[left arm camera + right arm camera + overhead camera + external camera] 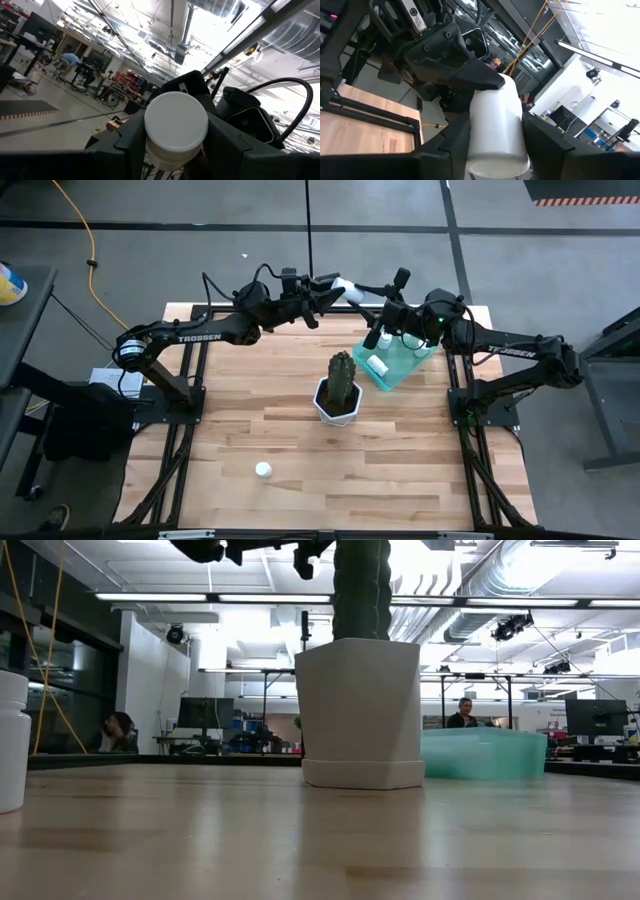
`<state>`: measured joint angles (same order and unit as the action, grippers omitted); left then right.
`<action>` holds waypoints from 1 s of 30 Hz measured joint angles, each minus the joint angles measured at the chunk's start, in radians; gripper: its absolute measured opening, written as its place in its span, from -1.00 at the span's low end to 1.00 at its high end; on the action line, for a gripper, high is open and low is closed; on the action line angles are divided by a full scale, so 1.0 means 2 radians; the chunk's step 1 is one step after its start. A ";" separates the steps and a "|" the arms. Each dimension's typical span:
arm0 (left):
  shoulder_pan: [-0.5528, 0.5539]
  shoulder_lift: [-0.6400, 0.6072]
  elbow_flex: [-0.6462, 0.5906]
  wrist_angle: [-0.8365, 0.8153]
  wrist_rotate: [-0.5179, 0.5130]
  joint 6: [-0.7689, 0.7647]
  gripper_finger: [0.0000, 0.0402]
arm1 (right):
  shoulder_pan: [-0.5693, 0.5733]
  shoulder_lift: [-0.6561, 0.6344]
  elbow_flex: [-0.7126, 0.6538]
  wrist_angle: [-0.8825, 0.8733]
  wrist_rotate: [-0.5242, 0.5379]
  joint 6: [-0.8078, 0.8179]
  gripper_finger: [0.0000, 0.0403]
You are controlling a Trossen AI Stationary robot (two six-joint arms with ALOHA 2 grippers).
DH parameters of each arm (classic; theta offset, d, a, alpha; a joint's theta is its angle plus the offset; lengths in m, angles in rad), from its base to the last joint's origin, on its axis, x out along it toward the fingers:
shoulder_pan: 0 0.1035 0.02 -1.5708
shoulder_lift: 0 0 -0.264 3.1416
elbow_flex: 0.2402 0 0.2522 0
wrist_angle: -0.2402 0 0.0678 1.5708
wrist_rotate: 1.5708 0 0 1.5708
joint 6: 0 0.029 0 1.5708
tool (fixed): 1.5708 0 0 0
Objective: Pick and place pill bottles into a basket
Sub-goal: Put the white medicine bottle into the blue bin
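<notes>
High view: 3 small white pill bottles lie in the shallow teal plastic basket (400, 360); 1 more (263, 470) stands alone near the table's front. Above the back edge, left gripper (325, 288) and right gripper (368, 302) both clasp a white bottle (346, 288), mid-handover by the look of it.

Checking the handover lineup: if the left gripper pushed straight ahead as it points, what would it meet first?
Probably the right gripper: the left gripper holds a pill bottle pointing at it, both apparently gripping it.
</notes>
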<state>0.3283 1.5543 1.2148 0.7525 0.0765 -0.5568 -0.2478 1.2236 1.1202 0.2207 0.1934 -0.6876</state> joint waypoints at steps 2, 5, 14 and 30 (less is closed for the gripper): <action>0.000 0.000 0.000 0.000 -0.001 0.000 -0.01 | 0.000 0.000 0.000 0.000 -0.008 0.000 -0.25; 0.000 0.000 0.000 0.000 -0.002 0.000 -0.01 | 0.000 0.000 0.000 0.000 -0.003 0.002 -0.22; -0.002 0.000 0.001 0.008 0.006 -0.003 -0.01 | 0.000 0.003 -0.002 -0.010 -0.005 0.003 0.27; -0.001 0.000 0.001 0.004 -0.002 -0.002 -0.01 | 0.000 0.002 -0.002 0.011 0.000 0.009 0.27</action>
<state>0.3260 1.5543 1.2171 0.7601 0.0718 -0.5610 -0.2478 1.2278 1.1172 0.2422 0.1944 -0.6701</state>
